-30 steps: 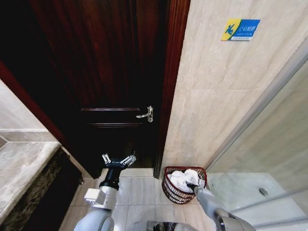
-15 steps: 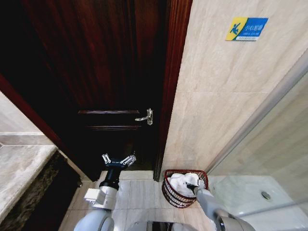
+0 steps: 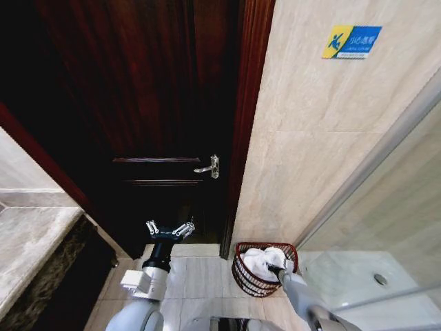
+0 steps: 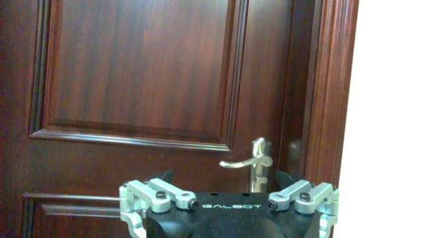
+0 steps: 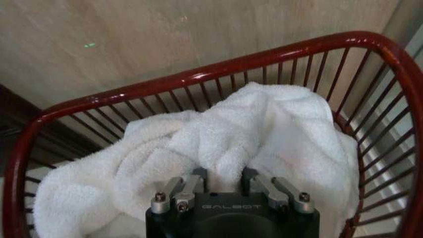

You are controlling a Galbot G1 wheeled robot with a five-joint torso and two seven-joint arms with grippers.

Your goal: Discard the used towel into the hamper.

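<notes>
The hamper (image 3: 245, 280) is a small dark red wire-ribbed basket on the tiled floor at the foot of the beige wall, right of the door. The white towel (image 3: 261, 260) lies bunched inside it. My right gripper (image 3: 279, 271) reaches down into the hamper over its near rim. In the right wrist view its fingers (image 5: 198, 174) pinch a fold of the towel (image 5: 264, 129) inside the red rim (image 5: 198, 75), so the right gripper (image 5: 223, 173) is shut on the towel. My left gripper (image 3: 169, 229) is held up, open and holding nothing, facing the door.
A dark wooden door (image 3: 158, 103) with a silver lever handle (image 3: 209, 166) stands ahead, and the handle (image 4: 254, 159) is near my left gripper (image 4: 225, 186). A stone counter (image 3: 27, 241) is at the left. A glass shower partition (image 3: 386, 227) is at the right.
The head view has shifted slightly, so the door and wall sit a little differently in the picture. Both arms hold about the same places, with the right gripper still in the hamper.
</notes>
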